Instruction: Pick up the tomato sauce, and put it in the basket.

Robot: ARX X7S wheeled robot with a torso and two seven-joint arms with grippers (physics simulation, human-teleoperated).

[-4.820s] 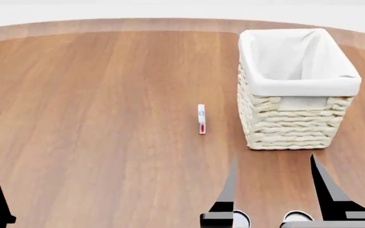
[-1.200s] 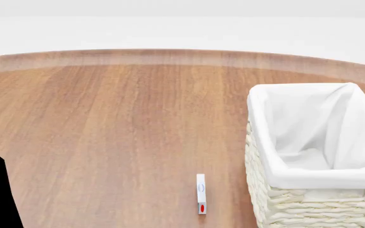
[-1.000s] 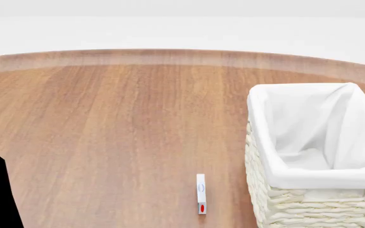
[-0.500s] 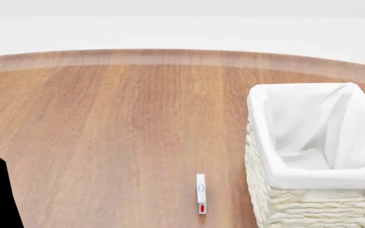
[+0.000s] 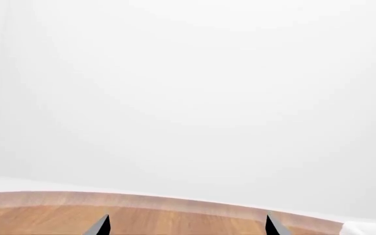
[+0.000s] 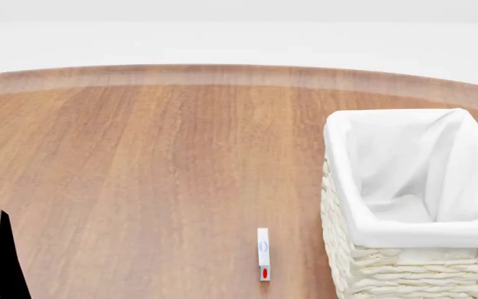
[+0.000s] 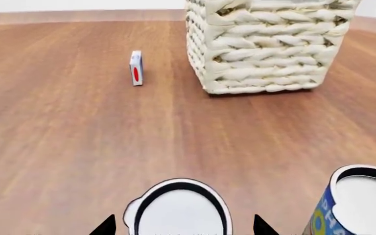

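Tips of left claw spread wide above table edge. Head view: basket at 4 o'clock, small white box at 6. Right wrist view: right claw spread, straddling tomato sauce can, label hidden; blue-yellow can near.

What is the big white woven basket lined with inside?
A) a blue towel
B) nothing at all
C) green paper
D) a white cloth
D: the big cream-white woven wicker basket on the brown wooden table has a white cloth lining folded over its rim in the head view.
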